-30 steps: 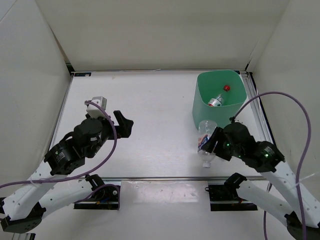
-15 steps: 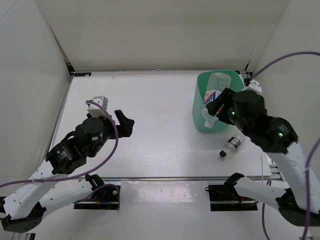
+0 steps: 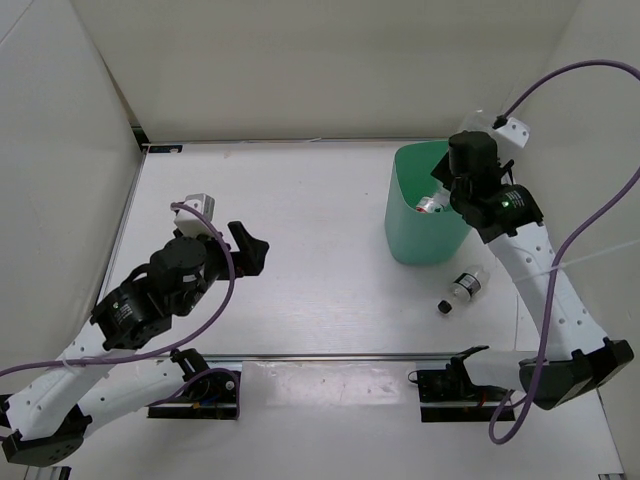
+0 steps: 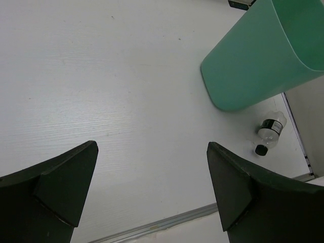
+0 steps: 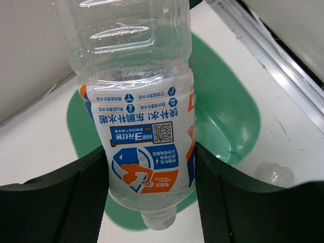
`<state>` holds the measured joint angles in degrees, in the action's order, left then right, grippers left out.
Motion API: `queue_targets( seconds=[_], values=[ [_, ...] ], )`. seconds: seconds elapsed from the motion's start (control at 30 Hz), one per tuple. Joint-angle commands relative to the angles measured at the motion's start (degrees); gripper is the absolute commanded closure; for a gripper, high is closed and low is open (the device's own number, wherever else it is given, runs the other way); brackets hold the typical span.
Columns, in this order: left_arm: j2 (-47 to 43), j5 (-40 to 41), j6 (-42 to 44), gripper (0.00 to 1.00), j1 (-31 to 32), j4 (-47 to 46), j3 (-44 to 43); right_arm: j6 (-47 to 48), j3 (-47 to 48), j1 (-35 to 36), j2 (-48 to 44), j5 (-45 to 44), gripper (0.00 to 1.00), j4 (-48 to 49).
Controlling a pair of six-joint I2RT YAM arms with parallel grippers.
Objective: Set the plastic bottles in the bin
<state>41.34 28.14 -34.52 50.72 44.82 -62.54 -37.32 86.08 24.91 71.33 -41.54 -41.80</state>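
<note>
My right gripper (image 5: 150, 195) is shut on the blue-white labelled bottle (image 5: 144, 131), holding it cap-down over the open mint-green bin (image 5: 225, 119). In the top view the right gripper (image 3: 447, 192) hangs over the bin (image 3: 405, 235), and a red-white labelled bottle (image 3: 429, 205) lies inside. The short black-capped bottle (image 3: 460, 290) lies on the table just in front of the bin; it also shows in the left wrist view (image 4: 268, 132) beside the bin (image 4: 258, 61). My left gripper (image 3: 240, 252) is open and empty at mid-left (image 4: 152, 187). The plain white-capped bottle is out of view.
White walls enclose the table on three sides. A metal rail (image 3: 530, 250) runs along the right edge beside the bin. The right arm's purple cable (image 3: 590, 240) loops over the right side.
My right arm lifted the blue-white bottle from the table in front of the bin up over the bin. The black-capped bottle came into view. The left arm stayed put.
</note>
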Motion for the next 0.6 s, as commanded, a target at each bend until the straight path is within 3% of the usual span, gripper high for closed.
queue_targets(
  seconds=[0.0, 0.2, 0.3, 0.33, 0.37, 0.47, 0.57],
  values=[
    [-0.9, 0.3, -1.0, 0.0, 0.0, 2.6, -1.0, 1.1, 0.0, -2.8, 0.6, -2.9, 0.86, 5.8],
    [-1.4, 2.8, -1.0, 0.0, 0.0, 5.9, -2.4, 1.1, -5.4, -4.8, 3.0, 2.6, 0.77, 7.5],
    [-2.6, 3.3, -1.0, 0.0, 0.0, 6.4, -2.4, -0.1, -7.1, -4.8, 3.0, 3.1, 0.68, 7.0],
    [-2.6, 3.3, -1.0, 0.0, 0.0, 6.4, -2.4, -0.8, -7.7, -4.2, 2.4, 3.7, 0.6, 7.0],
    [-2.6, 3.8, -1.0, 0.0, 0.0, 6.4, -2.4, -2.1, -7.7, -4.2, 1.6, 3.7, 0.39, 6.5],
    [-3.1, 3.9, -1.0, 0.0, 0.0, 6.4, -1.9, -3.5, -6.9, -3.0, 1.0, 4.6, 0.09, 3.8],
    [-3.7, 3.9, -1.0, 0.0, 0.0, 6.4, -0.7, -8.1, -2.4, -2.4, -0.6, -0.4, 0.03, -4.4]
  ],
)
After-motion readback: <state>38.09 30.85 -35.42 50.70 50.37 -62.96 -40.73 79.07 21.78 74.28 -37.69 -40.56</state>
